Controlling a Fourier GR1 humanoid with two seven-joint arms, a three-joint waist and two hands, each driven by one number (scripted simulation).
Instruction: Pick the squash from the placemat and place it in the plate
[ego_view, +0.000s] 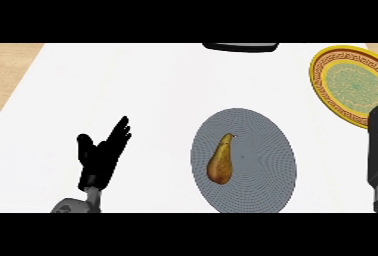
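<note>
While you look down through the head view, you see the squash (220, 161) lying on the grey oval placemat (258, 175), in its left half, the thin stem end pointing up and away from you and the fat end toward the lower edge. Nothing touches it — both hands are well apart from it.

Your left hand (100, 152) shows at the lower left of the white counter (133, 85), fingers straight and pointing up and slightly right, thumb spread to the side. It is open, holds nothing, and rests there clear of the placemat's left rim.

Your right hand (373, 160) appears only as a dark narrow strip along the right edge, just beside the placemat's right side and below the plate. So little of it shows that you cannot tell whether it is open or closed, though nothing is seen in it.

The plate (325, 85) — yellow rim, patterned green centre — sits at the upper right, partly cut by the edge and apart from the placemat. A dark flat object (241, 46) lies at the counter's far edge, top centre.
</note>
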